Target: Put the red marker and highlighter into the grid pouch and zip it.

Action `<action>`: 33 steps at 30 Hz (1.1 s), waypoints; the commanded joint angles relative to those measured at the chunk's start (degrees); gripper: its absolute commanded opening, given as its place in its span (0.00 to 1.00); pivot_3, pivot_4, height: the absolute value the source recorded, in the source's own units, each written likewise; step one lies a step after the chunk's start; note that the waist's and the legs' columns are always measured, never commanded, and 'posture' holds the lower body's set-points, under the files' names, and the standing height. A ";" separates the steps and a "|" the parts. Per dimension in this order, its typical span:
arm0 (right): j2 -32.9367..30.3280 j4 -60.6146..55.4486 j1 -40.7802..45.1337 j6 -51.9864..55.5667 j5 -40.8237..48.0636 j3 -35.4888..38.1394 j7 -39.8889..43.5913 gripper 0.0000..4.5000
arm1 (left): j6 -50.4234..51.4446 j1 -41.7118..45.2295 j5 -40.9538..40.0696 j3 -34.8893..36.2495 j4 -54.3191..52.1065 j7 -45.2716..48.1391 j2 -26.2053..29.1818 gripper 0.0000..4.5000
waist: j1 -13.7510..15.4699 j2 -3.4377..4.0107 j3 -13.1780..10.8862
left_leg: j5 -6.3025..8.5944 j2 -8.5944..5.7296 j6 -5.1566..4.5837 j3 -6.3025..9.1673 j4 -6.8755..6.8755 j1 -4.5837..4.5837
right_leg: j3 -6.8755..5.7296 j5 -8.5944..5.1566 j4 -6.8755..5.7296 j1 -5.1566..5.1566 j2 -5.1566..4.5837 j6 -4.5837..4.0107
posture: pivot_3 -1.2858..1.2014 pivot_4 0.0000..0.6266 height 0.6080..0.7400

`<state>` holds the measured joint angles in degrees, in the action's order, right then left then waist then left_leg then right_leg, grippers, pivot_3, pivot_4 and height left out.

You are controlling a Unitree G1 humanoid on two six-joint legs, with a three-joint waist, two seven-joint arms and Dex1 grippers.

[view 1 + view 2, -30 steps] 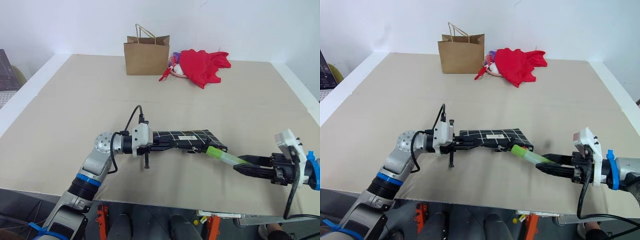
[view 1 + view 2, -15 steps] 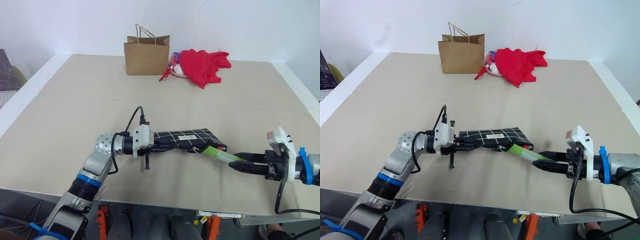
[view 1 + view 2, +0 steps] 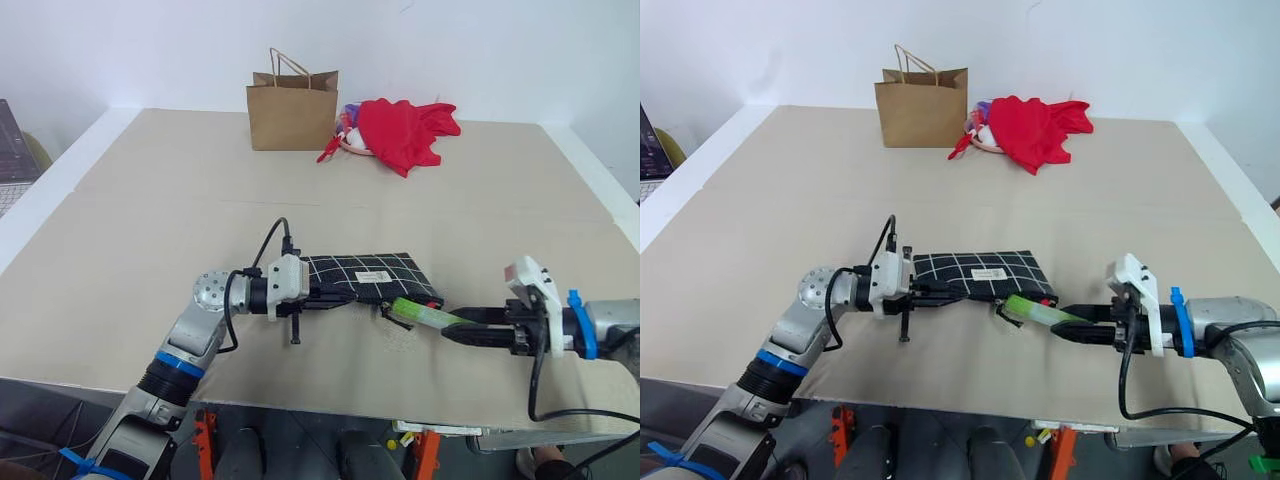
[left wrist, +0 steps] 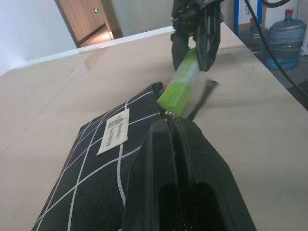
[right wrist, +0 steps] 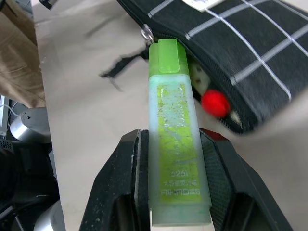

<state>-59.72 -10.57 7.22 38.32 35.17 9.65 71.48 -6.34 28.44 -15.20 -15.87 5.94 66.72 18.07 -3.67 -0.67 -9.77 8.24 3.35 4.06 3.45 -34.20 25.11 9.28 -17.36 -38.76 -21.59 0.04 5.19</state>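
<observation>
Left eye view: the grid pouch (image 3: 368, 277) lies flat on the tabletop (image 3: 150, 210), toward the front edge and about midway between the side edges. The left gripper (image 3: 335, 297) has its black fingers closed on the pouch's near-left end. The right gripper (image 3: 452, 331) reaches in from the right edge, fingers clamped on the highlighter (image 3: 420, 314), whose green cap end sits at the pouch's right end. Toward the back edge stand a brown paper bag (image 3: 292, 109) and, just beside it, a heap of red cloth (image 3: 406, 130). Left wrist view: the left gripper's fingers (image 4: 163, 192) are pressed together over the black fabric of the pouch beside the white label (image 4: 113, 131) — beyond it the highlighter's green cap meets the pouch's far edge, the right gripper holding it from behind. Right wrist view: the two fingers (image 5: 120, 187) squeeze the highlighter's pale body, its cap touching the open mouth of the pouch, and inside that mouth a round red end shows — apparently the red marker (image 5: 214, 103), though little of it is visible.
</observation>
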 commanded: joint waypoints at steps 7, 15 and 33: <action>3.31 0.20 8.51 2.00 1.40 -1.93 -0.99 0.24 | -0.98 0.33 -0.47 -0.18 -2.11 0.24 -0.75 0.00 | 0.01 0.00 0.00 | 0.00 0.00 0.00 0.01 -0.02 0.02 | -0.01 -0.01 0.00 0.02 0.00 0.02 | 0.52 0.24 1.00; 1.92 3.35 3.42 -1.57 -1.21 0.23 0.16 0.24 | -0.33 -0.17 -0.78 0.17 -2.96 0.10 -0.31 0.00 | 0.32 0.00 0.00 | 0.02 0.00 -0.02 0.03 0.00 0.03 | -0.05 -0.04 0.00 0.02 -0.01 0.02 | 0.52 0.24 1.00; 1.33 3.73 1.05 -3.89 -0.69 2.51 0.89 0.24 | 6.38 0.35 -6.30 1.21 -4.98 2.73 0.59 0.00 | 0.23 0.01 0.00 | 0.01 0.00 -0.01 0.04 -0.08 0.00 | -0.05 -0.01 -0.02 0.06 0.00 0.03 | 0.52 0.24 1.00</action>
<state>-58.08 -4.40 7.39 34.15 33.37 10.68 72.33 0.48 28.14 -20.35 -15.32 3.37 69.06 18.75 -3.44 -0.66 -9.77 8.25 3.35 4.05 3.49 -34.29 25.11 9.23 -17.37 -38.77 -21.53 0.03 5.22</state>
